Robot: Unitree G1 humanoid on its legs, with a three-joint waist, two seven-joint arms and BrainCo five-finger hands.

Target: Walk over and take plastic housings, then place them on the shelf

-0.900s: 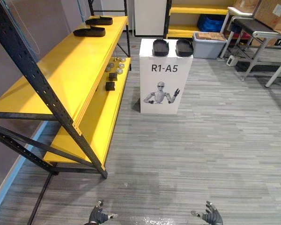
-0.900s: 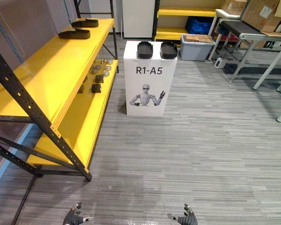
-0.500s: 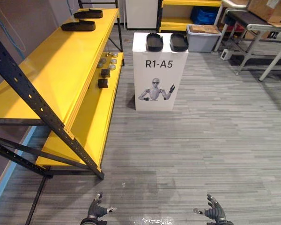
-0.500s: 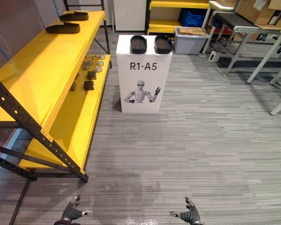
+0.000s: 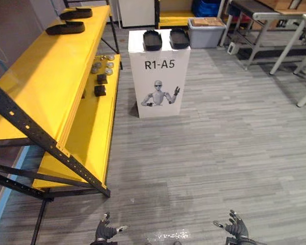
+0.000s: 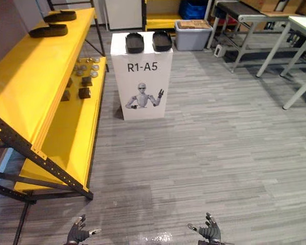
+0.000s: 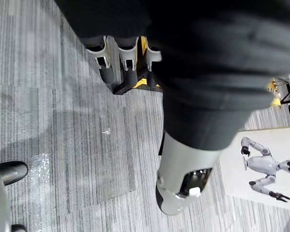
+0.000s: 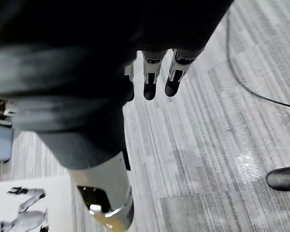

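Two black plastic housings [image 5: 152,40] [image 5: 179,38] lie side by side on top of a white box stand [image 5: 159,87] with a robot picture, far ahead across the floor. Two more black housings [image 5: 65,28] [image 5: 76,13] rest on the far end of the yellow shelf's top board [image 5: 46,81]. My left hand [image 5: 106,232] and right hand [image 5: 234,228] hang low at the near edge of the eye views, both open and empty, fingers relaxed over the grey floor. The wrist views show the same straight fingers [image 7: 123,60] [image 8: 152,79] holding nothing.
The yellow rack's lower board [image 5: 89,138] carries small dark blocks and round metal parts. Its black diagonal brace [image 5: 46,145] juts out near my left. A grey lidded bin [image 5: 206,31] and white-legged tables [image 5: 290,38] stand at the back right. Grey plank floor lies between me and the stand.
The whole scene has slid left and slightly up in the eye views: the camera has moved forward and turned. The stand looks a bit nearer. Both hands stay open and low.
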